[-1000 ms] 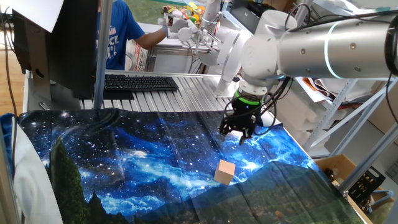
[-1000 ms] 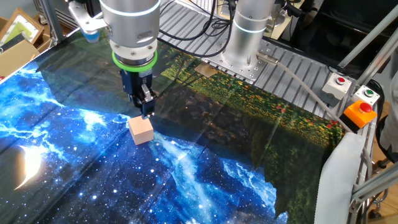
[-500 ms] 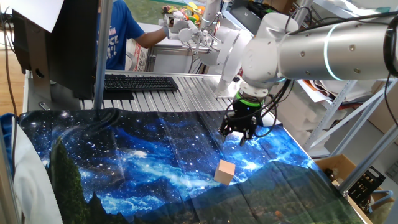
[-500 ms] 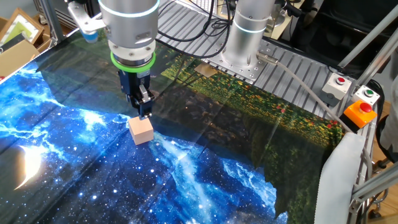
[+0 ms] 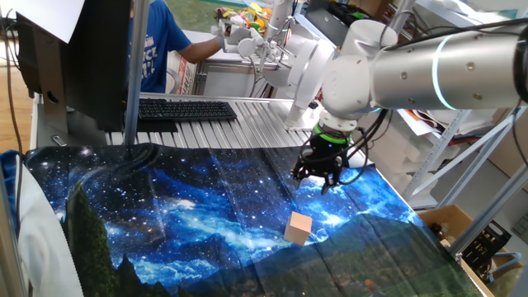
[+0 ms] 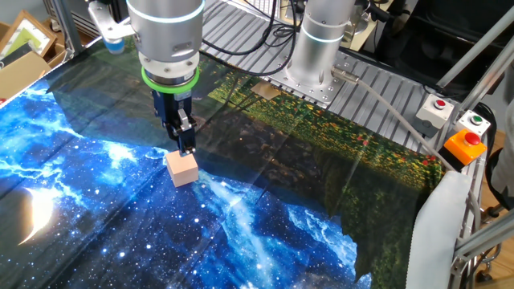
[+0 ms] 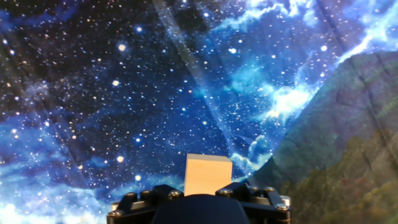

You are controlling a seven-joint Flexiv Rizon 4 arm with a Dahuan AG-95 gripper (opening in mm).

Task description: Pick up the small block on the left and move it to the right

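Item: 1 small block (image 5: 299,228), resting free on the starry cloth (image 6: 96,233), with the gripper (image 6: 186,149) above and just beside it, holding nothing, opening not discernible; risk: descending off-centre, a finger could strike and shove it.

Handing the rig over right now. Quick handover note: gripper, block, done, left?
Gripper: empty, hanging above the cloth, apart from the block. Whether the fingers are open or shut is not clear from any view.
Block: sits on the starry cloth, untouched, just ahead of the gripper; it also shows at the bottom of the hand view, right past the fingers.
Done: arm brought near the block, nothing else.
Left: line up over the block, come down, grasp it, lift, carry it to the right side, set it down.
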